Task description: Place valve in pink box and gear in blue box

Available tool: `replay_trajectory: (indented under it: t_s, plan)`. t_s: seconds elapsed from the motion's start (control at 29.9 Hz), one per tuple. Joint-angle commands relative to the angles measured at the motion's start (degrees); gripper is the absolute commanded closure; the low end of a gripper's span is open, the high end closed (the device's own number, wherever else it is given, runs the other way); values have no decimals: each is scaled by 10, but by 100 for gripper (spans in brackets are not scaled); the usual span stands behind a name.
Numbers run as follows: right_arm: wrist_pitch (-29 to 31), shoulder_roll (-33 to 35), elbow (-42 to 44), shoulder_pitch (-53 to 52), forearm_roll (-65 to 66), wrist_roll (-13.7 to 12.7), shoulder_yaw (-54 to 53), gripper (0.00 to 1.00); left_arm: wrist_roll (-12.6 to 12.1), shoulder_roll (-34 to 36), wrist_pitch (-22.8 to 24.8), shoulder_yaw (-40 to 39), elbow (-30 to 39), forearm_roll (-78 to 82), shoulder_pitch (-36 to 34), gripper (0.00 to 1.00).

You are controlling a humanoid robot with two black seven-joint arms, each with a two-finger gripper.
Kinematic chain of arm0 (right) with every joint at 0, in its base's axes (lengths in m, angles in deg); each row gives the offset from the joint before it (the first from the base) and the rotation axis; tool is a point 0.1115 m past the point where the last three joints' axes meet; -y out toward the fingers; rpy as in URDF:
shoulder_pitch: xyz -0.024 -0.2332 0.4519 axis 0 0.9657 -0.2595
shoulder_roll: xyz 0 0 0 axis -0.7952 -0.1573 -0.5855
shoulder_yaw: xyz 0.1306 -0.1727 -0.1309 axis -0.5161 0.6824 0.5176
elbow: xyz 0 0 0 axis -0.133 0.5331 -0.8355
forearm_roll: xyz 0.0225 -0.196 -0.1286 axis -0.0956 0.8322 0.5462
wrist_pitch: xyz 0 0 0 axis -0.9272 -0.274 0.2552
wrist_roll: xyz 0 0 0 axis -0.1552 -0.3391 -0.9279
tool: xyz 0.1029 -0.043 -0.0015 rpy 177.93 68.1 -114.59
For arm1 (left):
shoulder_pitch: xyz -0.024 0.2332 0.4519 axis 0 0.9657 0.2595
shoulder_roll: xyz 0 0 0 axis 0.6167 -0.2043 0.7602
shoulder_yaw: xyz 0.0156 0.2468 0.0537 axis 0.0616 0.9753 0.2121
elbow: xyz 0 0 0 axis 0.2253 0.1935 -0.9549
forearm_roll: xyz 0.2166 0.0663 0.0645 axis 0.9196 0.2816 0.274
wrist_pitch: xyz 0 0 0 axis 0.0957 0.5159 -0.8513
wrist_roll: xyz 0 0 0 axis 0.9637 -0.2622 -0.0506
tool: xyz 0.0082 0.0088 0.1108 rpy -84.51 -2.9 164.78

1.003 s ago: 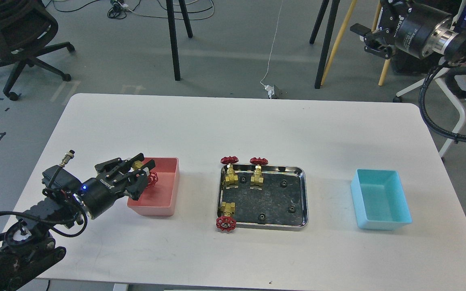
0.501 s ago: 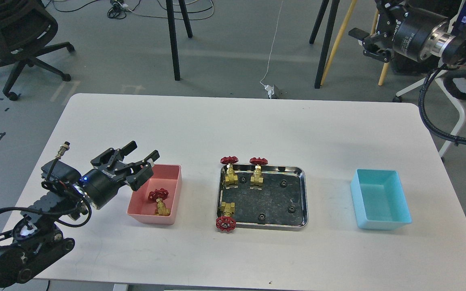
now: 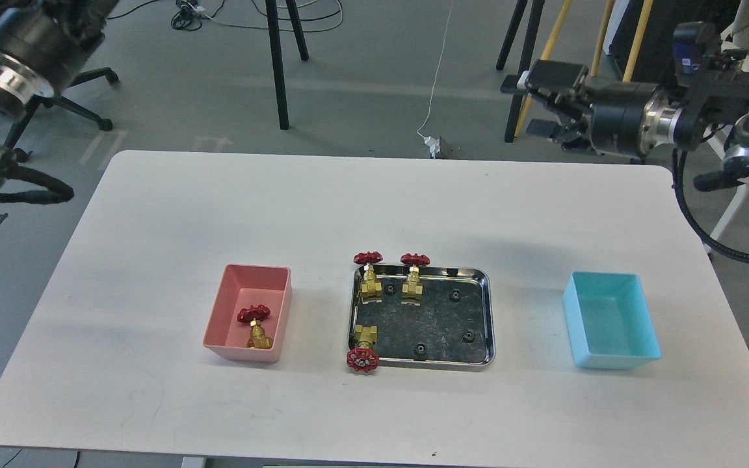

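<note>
A brass valve with a red handwheel [image 3: 255, 325] lies inside the pink box [image 3: 252, 283] on the left of the table. Three more valves [image 3: 368, 274] [image 3: 413, 276] [image 3: 363, 349] stand in the steel tray [image 3: 489, 312] at the centre. Several small black gears [image 3: 455, 296] lie on the tray floor. The blue box [image 3: 612, 312] on the right is empty. My right gripper [image 3: 530, 104] hangs beyond the table's far right edge, open and empty. My left arm [image 3: 13, 49] is raised at the top left; its gripper is out of view.
The white table [image 3: 374, 208] carries the two boxes and the tray in one row. An office chair [image 3: 56, 97], tripod legs [image 3: 280, 65] and cables stand on the floor behind the table.
My left gripper opened over the pink box and let the valve drop in, then the arm pulled up and away to the top left. My right arm swung left and lower.
</note>
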Motion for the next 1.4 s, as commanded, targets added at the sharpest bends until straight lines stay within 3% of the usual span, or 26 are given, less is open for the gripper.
replay_trajectory:
  t_s: [0.0,0.2,0.37,0.9,1.37]
  plan:
    - [0,3,-72,-29,119,27,96,0,-14,10,4,1,-45,-89,-63,1]
    - [0,-6,-98,-71,210,36,209,0,-14,12,1,0,-65,-90,-88,1]
    - [0,-66,-87,-91,289,47,276,0,-15,12,-1,-1,-71,-91,-90,1]
    - [0,-283,89,-62,312,53,356,1,-15,25,-5,2,-118,-92,-132,1]
    - [0,-316,139,-45,348,67,385,12,-14,25,-7,2,-123,-91,-137,1]
